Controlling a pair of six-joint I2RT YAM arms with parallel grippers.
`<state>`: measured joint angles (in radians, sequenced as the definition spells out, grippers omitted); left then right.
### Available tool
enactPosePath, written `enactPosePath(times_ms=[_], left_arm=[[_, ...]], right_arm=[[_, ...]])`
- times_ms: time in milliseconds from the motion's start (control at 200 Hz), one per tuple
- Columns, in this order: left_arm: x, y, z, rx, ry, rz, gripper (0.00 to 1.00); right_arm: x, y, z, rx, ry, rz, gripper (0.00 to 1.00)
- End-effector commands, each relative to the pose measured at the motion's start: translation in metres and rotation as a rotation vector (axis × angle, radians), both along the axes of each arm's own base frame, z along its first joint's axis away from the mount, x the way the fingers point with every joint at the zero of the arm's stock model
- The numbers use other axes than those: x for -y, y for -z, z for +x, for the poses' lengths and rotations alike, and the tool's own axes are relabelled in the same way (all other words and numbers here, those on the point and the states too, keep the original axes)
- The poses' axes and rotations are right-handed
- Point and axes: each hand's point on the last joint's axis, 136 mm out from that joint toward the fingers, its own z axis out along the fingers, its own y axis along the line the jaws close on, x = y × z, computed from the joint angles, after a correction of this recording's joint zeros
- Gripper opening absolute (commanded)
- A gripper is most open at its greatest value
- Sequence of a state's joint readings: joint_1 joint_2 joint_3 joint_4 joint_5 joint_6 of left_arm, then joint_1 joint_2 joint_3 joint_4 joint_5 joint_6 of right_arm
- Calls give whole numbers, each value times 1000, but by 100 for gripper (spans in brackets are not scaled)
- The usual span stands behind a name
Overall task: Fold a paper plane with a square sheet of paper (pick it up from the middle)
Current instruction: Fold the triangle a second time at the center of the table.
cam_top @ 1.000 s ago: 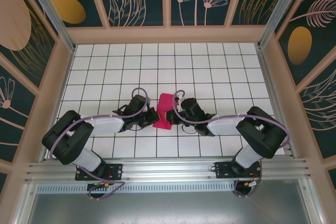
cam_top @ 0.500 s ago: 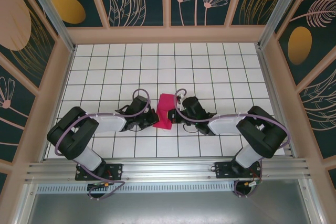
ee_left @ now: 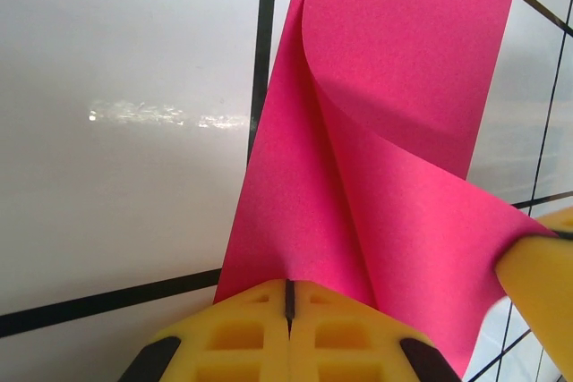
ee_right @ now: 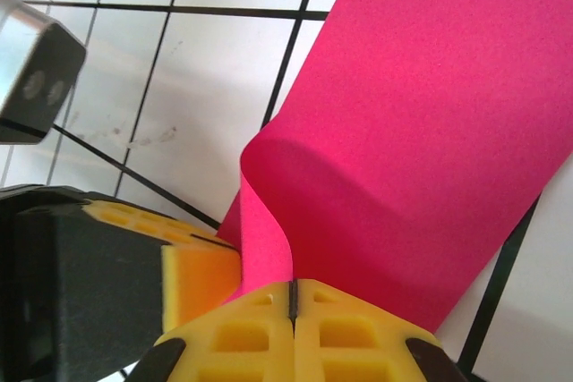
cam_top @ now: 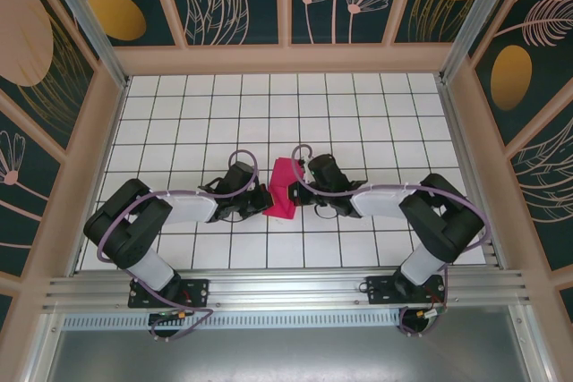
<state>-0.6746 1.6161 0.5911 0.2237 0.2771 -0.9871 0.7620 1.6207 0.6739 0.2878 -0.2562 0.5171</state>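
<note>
The tiled table (cam_top: pixel 376 123) is carrying the work near its middle, with the left arm (cam_top: pixel 175 209) and right arm (cam_top: pixel 394 200) reaching inward toward each other. The sheet of paper (cam_top: pixel 285 189) is sitting between the two sets of jaws, partly folded. One layer is curling up and over in a loose roll rather than lying flat. The left gripper (ee_left: pixel 288 297) is pinching one edge with its jaws fully closed, the paper running forward from the seam between its pads. The right gripper (ee_right: pixel 292 297) is clamping the opposite side likewise, jaws fully closed, the curl rising directly ahead of its pads. The two grippers are working just beside each other, each one's yellow finger showing at the other's flank. Judgement: a fold is being carried over and is not yet creased. To do it well, both grips should be travelling together and bringing edge squarely to edge before pressing down. Pulling apart is risking a tear or a skewed crease in so thin a sheet.
</note>
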Motion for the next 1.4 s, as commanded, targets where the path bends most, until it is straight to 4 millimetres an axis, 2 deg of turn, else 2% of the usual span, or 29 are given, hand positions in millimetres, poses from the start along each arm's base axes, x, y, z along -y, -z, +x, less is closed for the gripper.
enactPosePath(times_ms=[0, 200, 500, 1396], left_arm=[[-11, 17, -6, -27, 7, 79, 0], [-13, 18, -8, -29, 6, 91, 0], [-11, 17, -5, -24, 12, 88, 0], [-10, 17, -4, -25, 14, 95, 0]], right_arm=[[3, 5, 5, 17, -37, -64, 0], [2, 4, 10, 32, -77, -80, 0], [7, 14, 18, 47, -86, -156, 0], [19, 30, 20, 30, -26, -210, 0]])
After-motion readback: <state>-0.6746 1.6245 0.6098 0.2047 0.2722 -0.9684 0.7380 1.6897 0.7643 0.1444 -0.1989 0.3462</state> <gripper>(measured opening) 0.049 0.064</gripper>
